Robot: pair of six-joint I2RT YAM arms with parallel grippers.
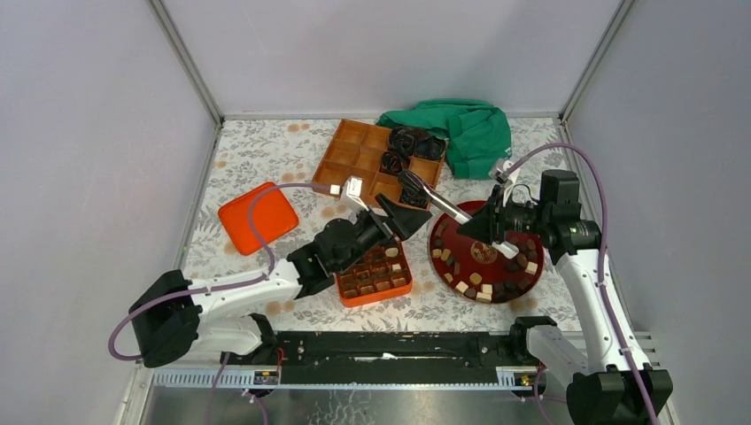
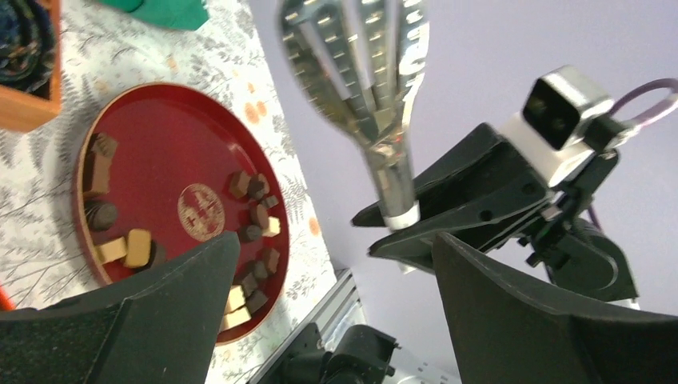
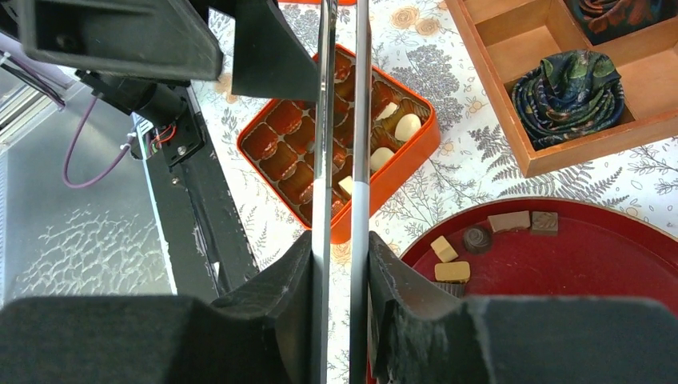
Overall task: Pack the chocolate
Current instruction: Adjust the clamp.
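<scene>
Chocolate [image 1: 478,282] pieces, dark, tan and cream, lie round the red plate [image 1: 443,266] at the right. More chocolate [image 3: 406,126] sits in the orange box [image 1: 372,301]. My right gripper [image 1: 490,226] is shut on the handle of metal tongs [image 1: 434,202], which point left over the wooden tray. The wrist view shows the right gripper [image 3: 340,256] pressing both arms of the tongs [image 3: 360,120]. The tongs' head [image 2: 360,72] carries nothing. My left gripper [image 1: 403,212] is open just under the tongs. The left gripper [image 2: 336,240] holds nothing.
A wooden compartment tray [image 1: 354,155] with black crinkled rosettes [image 1: 409,142] stands behind the box. A green cloth [image 1: 469,133] lies at the back right. The orange lid [image 1: 258,217] rests at the left. Grey walls close in three sides.
</scene>
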